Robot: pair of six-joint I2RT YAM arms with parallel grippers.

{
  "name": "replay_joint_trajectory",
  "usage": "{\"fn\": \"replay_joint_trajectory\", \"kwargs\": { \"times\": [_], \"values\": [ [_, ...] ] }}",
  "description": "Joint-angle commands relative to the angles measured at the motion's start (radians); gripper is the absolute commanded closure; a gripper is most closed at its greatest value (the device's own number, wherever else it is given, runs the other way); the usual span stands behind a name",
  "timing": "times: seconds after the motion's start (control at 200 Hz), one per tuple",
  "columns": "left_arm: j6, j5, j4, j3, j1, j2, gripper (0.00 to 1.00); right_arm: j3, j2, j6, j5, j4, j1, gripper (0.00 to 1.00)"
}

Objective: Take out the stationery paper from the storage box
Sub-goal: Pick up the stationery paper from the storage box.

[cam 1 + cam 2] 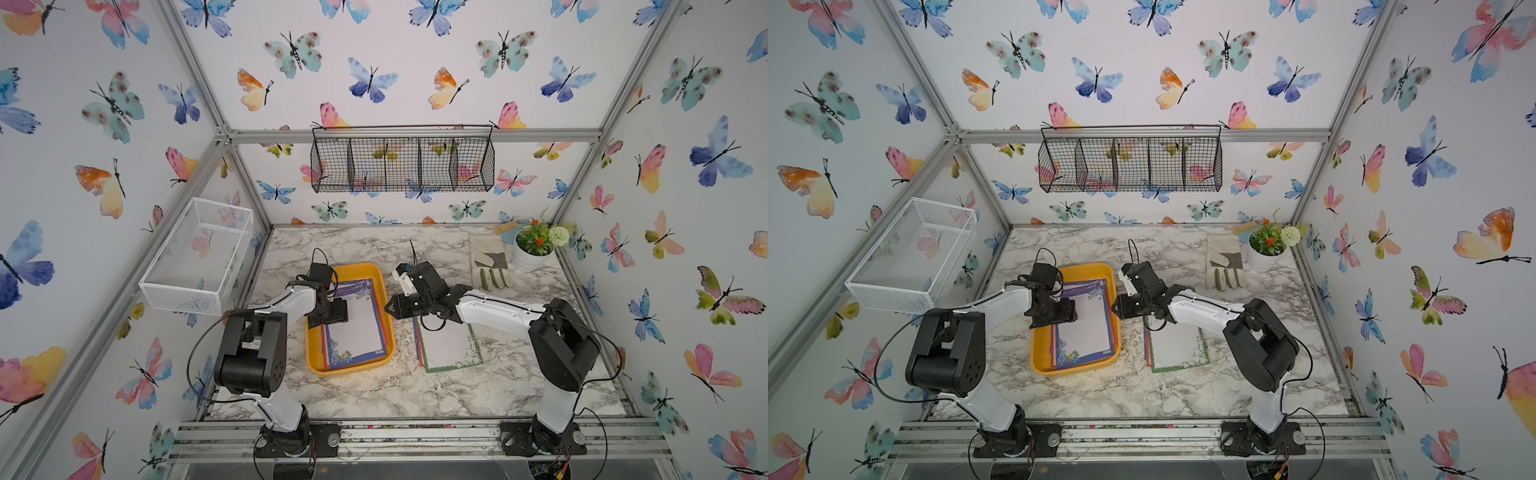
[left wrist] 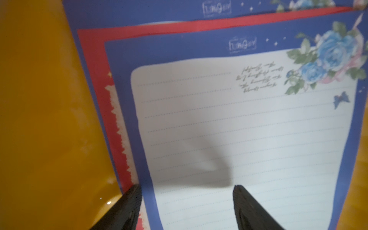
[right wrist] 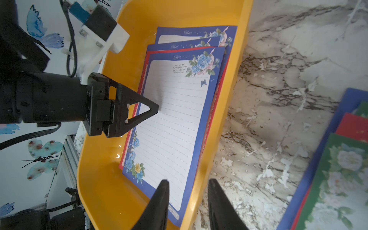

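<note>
Stationery paper (image 2: 239, 129) in storage box (image 2: 39, 119), logo (image 2: 242, 45) illegible; left gripper (image 2: 187, 188), right gripper (image 3: 188, 181): jaws apart.

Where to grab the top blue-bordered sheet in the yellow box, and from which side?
On the top sheet, grip the long edge that seems to ride up the storage box wall nearest the right pincer, coming from that side, one finger under. Elsewhere it lies flat, leaving no gap.

The script (image 2: 256, 78) on the top sheet (image 2: 239, 139) is too blurred to read; the green-topped pile (image 3: 338, 175) runs off the picture's edge
</note>
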Motion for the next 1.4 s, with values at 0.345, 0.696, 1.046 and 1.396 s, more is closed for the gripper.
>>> {"fn": "replay_joint_trajectory", "kwargs": {
  "times": [0.345,0.696,1.046,1.396],
  "values": [
    [0.001,0.018,-0.028,0.027,0.001,0.027,0.30,0.021,0.033,0.006,-0.041,0.019,0.005,0.67],
    [0.002,0.030,-0.028,0.027,0.000,0.023,0.31,0.032,0.069,0.011,-0.028,-0.010,0.005,0.68],
    [0.005,0.087,-0.012,0.023,0.001,-0.001,0.32,0.028,0.096,0.022,-0.059,0.011,0.005,0.75],
    [0.000,0.197,0.023,0.012,0.001,-0.031,0.33,0.009,0.105,0.046,-0.090,0.056,0.005,0.83]
  ]
}}
